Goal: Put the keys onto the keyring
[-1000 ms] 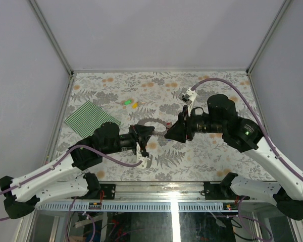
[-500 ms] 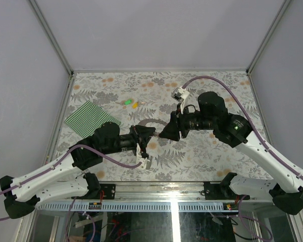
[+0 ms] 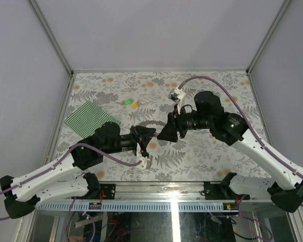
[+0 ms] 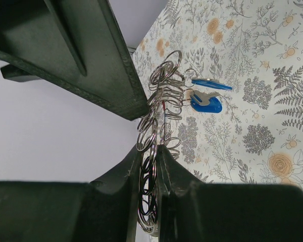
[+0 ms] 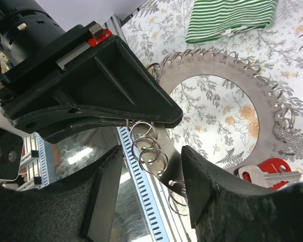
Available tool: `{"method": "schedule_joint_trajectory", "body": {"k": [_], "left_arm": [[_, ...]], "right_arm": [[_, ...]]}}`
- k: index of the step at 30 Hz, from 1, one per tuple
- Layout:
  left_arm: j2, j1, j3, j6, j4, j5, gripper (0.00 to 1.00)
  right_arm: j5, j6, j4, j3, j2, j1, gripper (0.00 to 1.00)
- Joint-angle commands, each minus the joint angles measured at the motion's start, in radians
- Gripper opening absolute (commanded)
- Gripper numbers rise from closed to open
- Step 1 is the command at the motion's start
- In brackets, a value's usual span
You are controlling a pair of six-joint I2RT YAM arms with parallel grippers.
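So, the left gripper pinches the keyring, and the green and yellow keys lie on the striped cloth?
No: the left gripper pinches the keyring, but the green key and yellow key lie on the table, apart from the striped cloth (top view).

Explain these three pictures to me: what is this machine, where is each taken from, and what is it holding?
Two robot arms are bolted at the near edge of a flower-patterned table. The overhead picture looks down from above and behind them. The other two come from a camera on each wrist, so the dark wedges low in those views are that arm's own fingers. The left gripper is shut on the keyring, a flat grey metal hoop edged with small wire rings. The right gripper is open, its fingers either side of a few of those wire rings. Two blue keys and a red key appear to hang from the keyring already. A green key and a yellow key lie loose on the table; a striped cloth lies nearer the left arm.
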Motion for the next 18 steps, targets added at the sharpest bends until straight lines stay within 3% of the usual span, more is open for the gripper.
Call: {"method": "schedule_joint_trajectory", "body": {"k": [1, 18], "left_arm": [[-0.024, 0.001, 0.022, -0.011, 0.089, 0.020, 0.00], [-0.009, 0.001, 0.033, -0.013, 0.077, -0.011, 0.00]], "right_arm": [[-0.077, -0.015, -0.001, 0.019, 0.021, 0.004, 0.57], [-0.095, -0.030, -0.008, 0.024, -0.042, 0.003, 0.29]]}}
